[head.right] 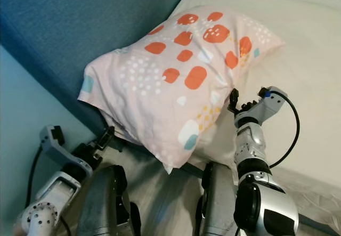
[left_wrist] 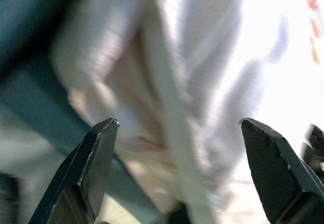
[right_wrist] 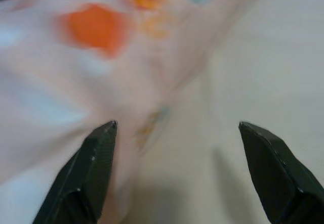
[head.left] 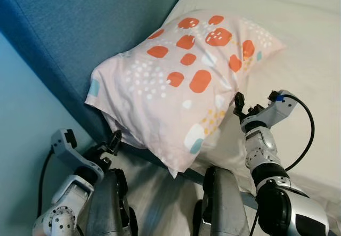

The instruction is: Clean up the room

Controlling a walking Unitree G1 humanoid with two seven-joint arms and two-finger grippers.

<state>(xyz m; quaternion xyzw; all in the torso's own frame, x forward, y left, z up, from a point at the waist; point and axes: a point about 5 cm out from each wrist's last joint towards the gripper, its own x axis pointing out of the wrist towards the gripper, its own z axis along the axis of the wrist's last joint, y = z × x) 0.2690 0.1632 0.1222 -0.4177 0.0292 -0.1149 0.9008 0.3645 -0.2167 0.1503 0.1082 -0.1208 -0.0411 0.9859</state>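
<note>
We are standing at the near edge of the bed, our left tool hovering just under the near left corner of the pillow, its fingers spread wide and gripping nothing. Our right tool is reaching in beside the pillow's near right edge, its fingers also spread apart with nothing between them. The pillow is lying tilted, its left side leaning against the blue headboard and its near corner hanging over the mattress edge. To do this well, we judge that both tools should be closing on the fabric evenly at opposite edges, so the soft pillow is not sagging or twisting as we are lifting it.
</note>
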